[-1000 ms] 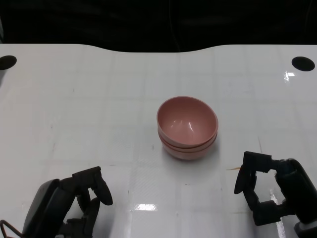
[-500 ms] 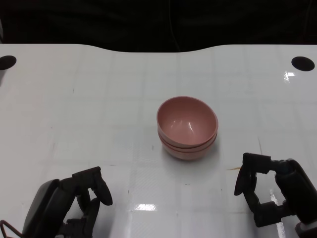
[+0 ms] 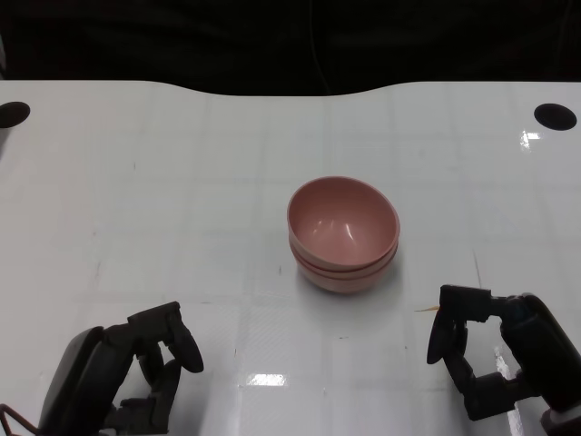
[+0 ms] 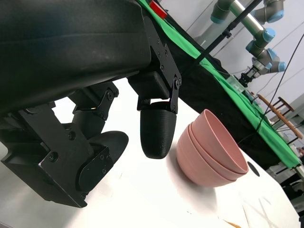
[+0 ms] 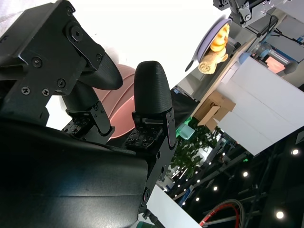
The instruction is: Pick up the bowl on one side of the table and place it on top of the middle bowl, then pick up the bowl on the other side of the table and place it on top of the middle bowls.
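head view: pink bowls (image 3: 344, 234) nested mid-table, top one empty; both robot hands empty, fingers nearly shut.

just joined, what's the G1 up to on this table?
Bowl stacking, and it looks done: the pink bowls sit nested in one stack mid-table, three rims visible in the left wrist view. The left hand and right hand both hold nothing, fingers nearly shut, low at the near edge on either side of the stack.

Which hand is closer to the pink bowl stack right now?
Right. The right hand sits just off the bowl stack; the left hand is farther off, on the stack's opposite side.
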